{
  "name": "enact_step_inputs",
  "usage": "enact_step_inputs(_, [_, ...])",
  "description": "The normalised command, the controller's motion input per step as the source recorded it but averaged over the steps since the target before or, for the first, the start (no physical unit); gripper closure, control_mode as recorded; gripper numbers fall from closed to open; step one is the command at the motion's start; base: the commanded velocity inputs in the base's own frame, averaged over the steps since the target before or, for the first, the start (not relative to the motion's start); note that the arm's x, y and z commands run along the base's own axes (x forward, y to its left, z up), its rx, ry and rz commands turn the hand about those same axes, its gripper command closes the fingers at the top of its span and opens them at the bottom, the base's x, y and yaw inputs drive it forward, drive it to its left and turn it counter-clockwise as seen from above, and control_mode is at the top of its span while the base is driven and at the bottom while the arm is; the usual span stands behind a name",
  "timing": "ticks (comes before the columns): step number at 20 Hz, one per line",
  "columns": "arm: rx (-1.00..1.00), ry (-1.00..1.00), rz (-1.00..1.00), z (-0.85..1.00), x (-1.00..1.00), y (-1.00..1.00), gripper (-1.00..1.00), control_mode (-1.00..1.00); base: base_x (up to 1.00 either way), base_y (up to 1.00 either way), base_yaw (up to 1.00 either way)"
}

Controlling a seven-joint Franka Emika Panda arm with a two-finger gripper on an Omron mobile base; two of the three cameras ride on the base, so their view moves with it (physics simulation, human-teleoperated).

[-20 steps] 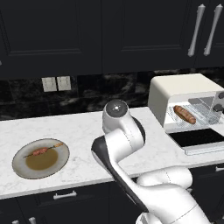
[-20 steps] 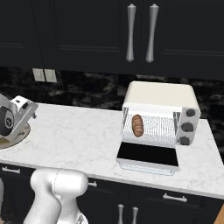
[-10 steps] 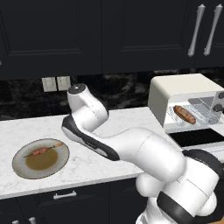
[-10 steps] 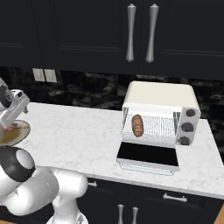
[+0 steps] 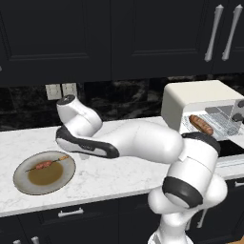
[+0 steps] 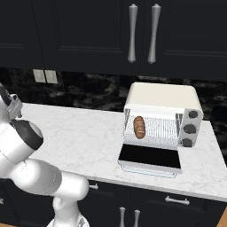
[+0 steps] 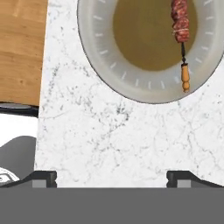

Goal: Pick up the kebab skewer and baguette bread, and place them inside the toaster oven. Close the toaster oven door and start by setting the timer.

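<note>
Kebab skewer: lies on the grey plate at the left end of the counter; in the hand view the reddish meat chunks sit over the plate's brown centre and the orange handle end rests on the rim.
Baguette bread: inside the toaster oven, on the wire rack, toward the left side of the cavity.
Toaster oven: cream-white box at the right end of the counter, three dark knobs down its right front.
Toaster oven door: swung down flat in front of the oven, dark glass facing up.
Jaws: spread wide and empty, both tips over bare marble just beside the plate, touching nothing.
Arm: reaches leftward across the counter from the base toward the plate.
Surroundings: dark upper cabinets with silver bar handles, black backsplash with a wall outlet.
</note>
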Motion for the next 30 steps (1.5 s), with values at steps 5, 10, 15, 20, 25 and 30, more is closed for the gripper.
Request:
enact_step_inputs(5, [-0.02, -0.01, 0.13, -0.42, 0.04, 0.42, -1.00, -1.00, 0.00, 0.00, 0.00])
enact_step_inputs(10, [-0.03, 0.00, 0.00, -0.15, 0.11, 0.42, -1.00, -1.00, 0.00, 0.00, 0.00])
enact_step_inputs(15, [-0.16, 0.00, 0.00, -0.22, 0.19, 0.20, -1.00, -1.00, 0.00, 0.00, 0.00])
enact_step_inputs(20, [-0.15, 0.01, 0.00, -0.15, 0.42, 0.00, -1.00, -1.00, 0.00, 0.00, 0.00])
enact_step_inputs(25, [-0.05, 0.05, 0.00, -0.20, 0.31, 0.16, -1.00, -1.00, 0.00, 0.00, 0.00])
enact_step_inputs(30, [0.00, 0.01, 0.00, -0.06, 0.11, 0.13, -1.00, -1.00, 0.00, 0.00, 0.00])
